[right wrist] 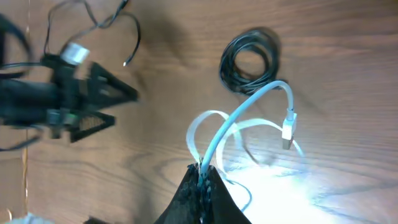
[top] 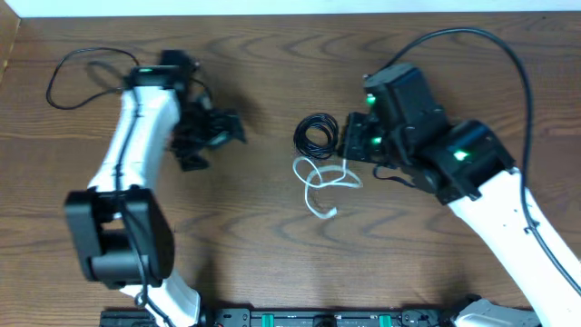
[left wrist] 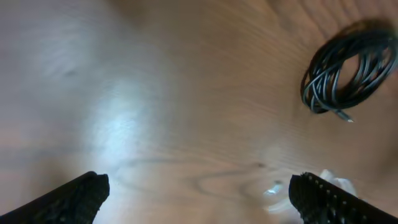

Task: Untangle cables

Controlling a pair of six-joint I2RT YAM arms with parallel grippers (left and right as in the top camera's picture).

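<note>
right fingers (right wrist: pixel 186 202) pinch white cable (right wrist: pixel 231 121) | black coil (right wrist: pixel 249 59) beside | left fingers (left wrist: pixel 68 200) cropped, parted

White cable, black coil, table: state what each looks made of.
White cable: probably plastic-jacketed, smooth; it bends in soft loops. Black coil: similar sheath, glossy; light streaks run along its strands. Table: wood or wood-look laminate, satin; grain shows, glare reflects.

Coil (top: pixel 301 141) just behind, perhaps touching, cord (top: pixel 338 178)
</note>
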